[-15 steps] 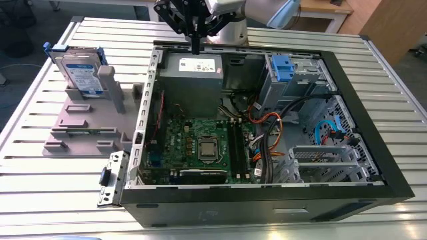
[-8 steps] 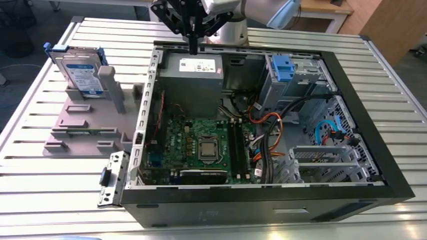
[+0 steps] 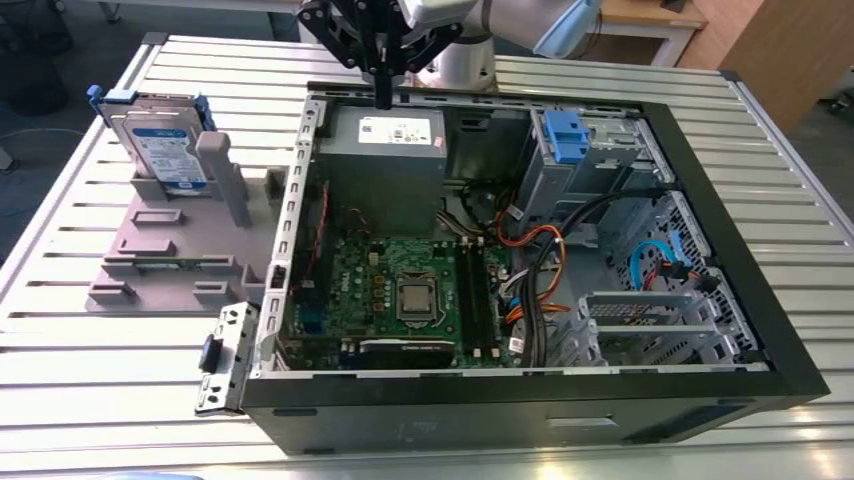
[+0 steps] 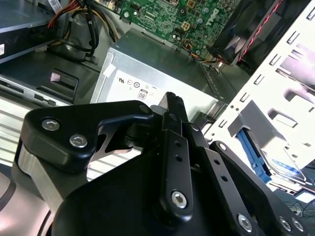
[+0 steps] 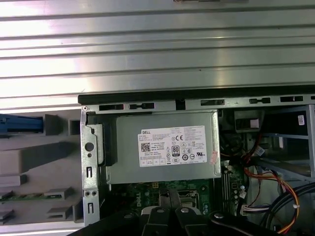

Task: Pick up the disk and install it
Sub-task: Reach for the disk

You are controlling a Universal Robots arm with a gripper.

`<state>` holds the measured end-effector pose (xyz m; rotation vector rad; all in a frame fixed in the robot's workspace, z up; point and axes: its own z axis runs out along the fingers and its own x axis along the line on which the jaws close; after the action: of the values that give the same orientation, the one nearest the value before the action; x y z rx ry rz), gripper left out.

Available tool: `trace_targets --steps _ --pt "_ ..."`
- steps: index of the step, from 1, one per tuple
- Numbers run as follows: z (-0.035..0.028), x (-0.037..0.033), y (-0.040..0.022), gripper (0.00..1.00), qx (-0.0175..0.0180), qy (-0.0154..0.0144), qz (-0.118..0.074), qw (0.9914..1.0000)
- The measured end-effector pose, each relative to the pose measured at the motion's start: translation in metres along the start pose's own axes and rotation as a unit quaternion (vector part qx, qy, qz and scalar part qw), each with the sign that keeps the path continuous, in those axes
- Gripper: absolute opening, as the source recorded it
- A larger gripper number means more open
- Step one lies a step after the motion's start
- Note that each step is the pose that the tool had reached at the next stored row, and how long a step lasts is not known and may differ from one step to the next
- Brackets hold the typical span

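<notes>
Currently nothing is being carried: the black robot gripper (image 3: 384, 97) is hanging empty, fingers pressed together, over the grey metal power-supply box (image 3: 380, 150) inside the open black computer case (image 3: 534, 420). The flat silver metal disk (image 3: 160, 145), white-and-blue labelled and framed in blue plastic, is standing upright in a grey plastic holder (image 3: 174, 250) near the ribbed metal bench's (image 3: 80, 340) corner, well apart from the gripper. Pickup and installation are both waiting to be done.
</notes>
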<state>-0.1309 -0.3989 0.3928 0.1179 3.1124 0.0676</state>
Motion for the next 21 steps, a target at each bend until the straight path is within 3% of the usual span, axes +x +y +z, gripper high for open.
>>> trace_targets --steps 21 --pt "0.0000 0.0048 -0.0004 0.11 -0.0001 0.0000 0.000 1.00000"
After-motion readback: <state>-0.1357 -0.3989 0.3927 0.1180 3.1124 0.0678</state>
